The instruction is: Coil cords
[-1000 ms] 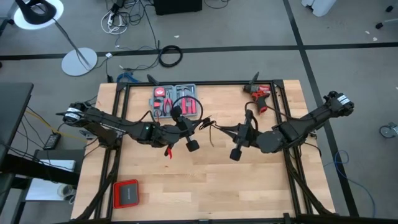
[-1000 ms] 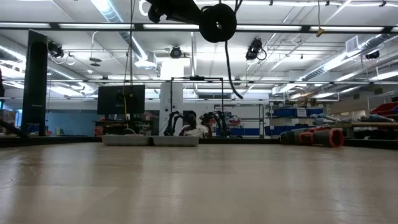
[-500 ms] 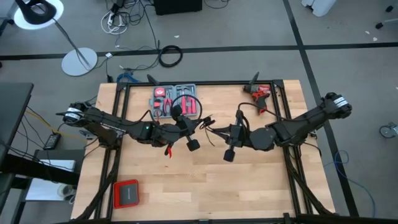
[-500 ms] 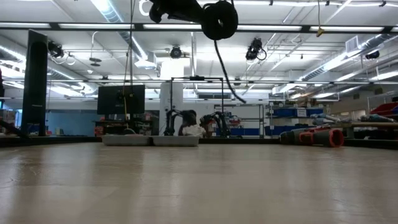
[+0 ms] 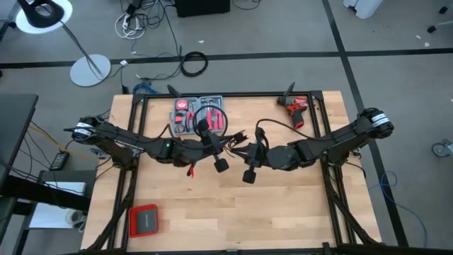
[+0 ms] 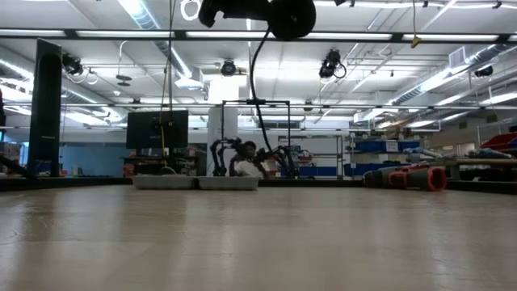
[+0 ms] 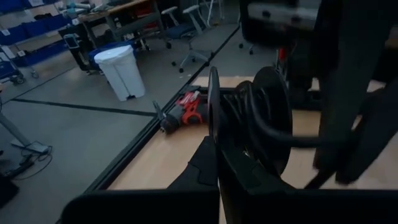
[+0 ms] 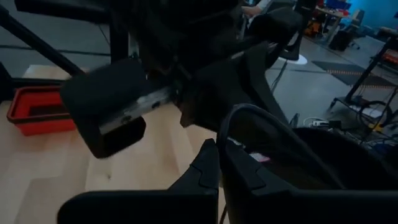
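Meeting over the middle of the wooden table [image 5: 283, 212], both arms are raised above the surface. Left gripper [image 5: 228, 139] reaches in from the left with its fingers clamped together on the cable [image 5: 260, 132], which is held in the air between the two arms, clear of the tabletop. Right gripper [image 5: 239, 150] comes in from the right, fingers pressed together on the same cable; a short loop arches up just behind it. Low view shows a length of the cable [image 6: 257, 77] hanging down in a curve. Grey tool case [image 5: 199, 115] sits at the far edge, red drill [image 5: 296, 108] far right, red box [image 5: 144, 221] near left.
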